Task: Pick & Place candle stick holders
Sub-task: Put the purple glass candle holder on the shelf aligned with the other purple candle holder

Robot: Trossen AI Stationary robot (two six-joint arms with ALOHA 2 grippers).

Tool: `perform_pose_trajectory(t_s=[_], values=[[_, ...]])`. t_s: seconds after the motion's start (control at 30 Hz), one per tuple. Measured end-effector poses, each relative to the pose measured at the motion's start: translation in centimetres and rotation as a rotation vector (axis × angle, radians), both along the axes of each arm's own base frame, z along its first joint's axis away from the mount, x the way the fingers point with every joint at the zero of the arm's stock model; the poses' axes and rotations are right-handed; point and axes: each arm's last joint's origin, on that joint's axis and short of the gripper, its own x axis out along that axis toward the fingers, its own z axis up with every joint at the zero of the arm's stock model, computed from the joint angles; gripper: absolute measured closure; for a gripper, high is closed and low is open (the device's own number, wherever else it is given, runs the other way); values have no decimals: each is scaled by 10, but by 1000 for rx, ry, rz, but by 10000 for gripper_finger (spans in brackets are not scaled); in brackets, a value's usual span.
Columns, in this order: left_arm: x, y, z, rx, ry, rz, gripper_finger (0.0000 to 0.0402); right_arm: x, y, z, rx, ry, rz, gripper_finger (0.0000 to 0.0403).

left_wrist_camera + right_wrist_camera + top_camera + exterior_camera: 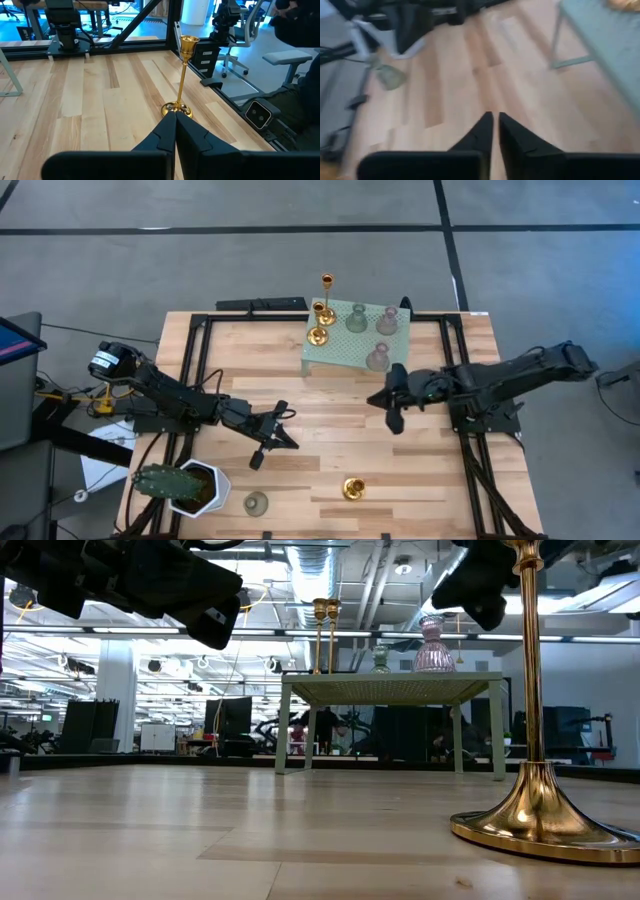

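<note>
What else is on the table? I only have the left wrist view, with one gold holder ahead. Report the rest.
Observer: A pale green holder stands beside the cactus pot.
Operator: Give me the right gripper's position.
Observer: The right gripper hovers over bare wood just off the stand, holding nothing.
Operator: List what's on that stand.
Observer: Two pink holders, a green one, and gold ones along its left edge.
</note>
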Motion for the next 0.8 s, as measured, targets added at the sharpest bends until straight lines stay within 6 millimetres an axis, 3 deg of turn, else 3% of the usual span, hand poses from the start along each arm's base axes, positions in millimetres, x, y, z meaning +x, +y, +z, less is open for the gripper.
perform_pose_trajectory(t_s=[0.27,0.8], values=[[0,0,0,0,0,0,392,12,-6,-5,-190,-39,-270,400],[0,0,0,-2,1,0,392,16,-32,-13,-297,19,-484,402]])
